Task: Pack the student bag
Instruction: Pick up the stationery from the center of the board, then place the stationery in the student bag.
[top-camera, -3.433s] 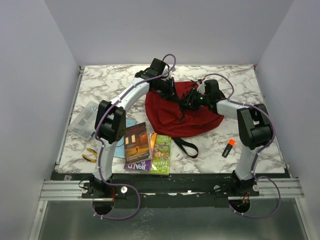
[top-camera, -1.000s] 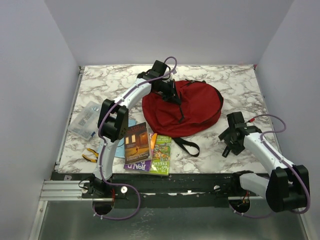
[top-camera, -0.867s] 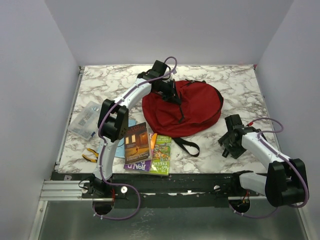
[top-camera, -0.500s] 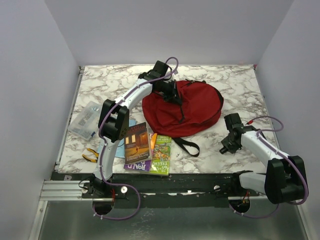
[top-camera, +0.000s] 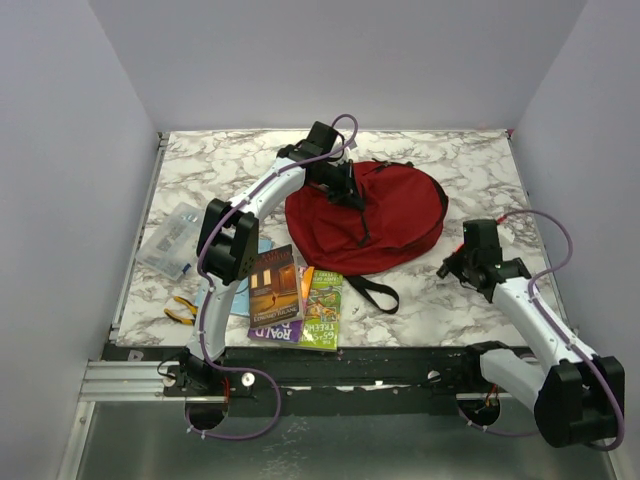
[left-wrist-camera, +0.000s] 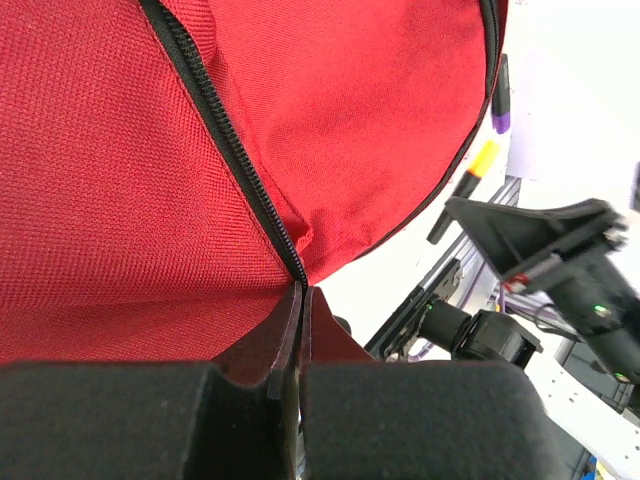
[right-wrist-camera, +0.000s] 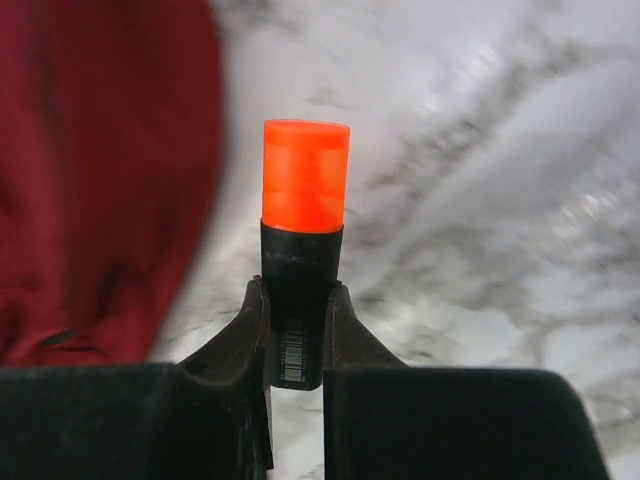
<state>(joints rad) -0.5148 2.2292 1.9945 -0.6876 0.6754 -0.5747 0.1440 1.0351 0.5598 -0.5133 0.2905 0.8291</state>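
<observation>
The dark-red student bag (top-camera: 385, 220) lies flat at the middle back of the table. It fills the left wrist view (left-wrist-camera: 120, 180) and shows at the left edge of the right wrist view (right-wrist-camera: 90, 170). My left gripper (top-camera: 345, 190) is at the bag's upper left, shut (left-wrist-camera: 300, 295) on the end of the black zipper line (left-wrist-camera: 225, 130). My right gripper (top-camera: 452, 268) is right of the bag, above the table. It is shut (right-wrist-camera: 297, 290) on a black marker with an orange cap (right-wrist-camera: 303, 230), which points out past the fingertips.
Two books (top-camera: 275, 285) (top-camera: 320, 295) lie at the front, left of centre, with a purple book under them. Yellow-handled pliers (top-camera: 180, 312) and a clear plastic packet (top-camera: 172, 240) lie at the left. A black bag strap (top-camera: 372, 292) trails toward the front.
My right arm left the bag, went down to the marker on the table at the right, closed on it and lifted it toward the bag. The bag settled flatter. The left gripper stayed.
</observation>
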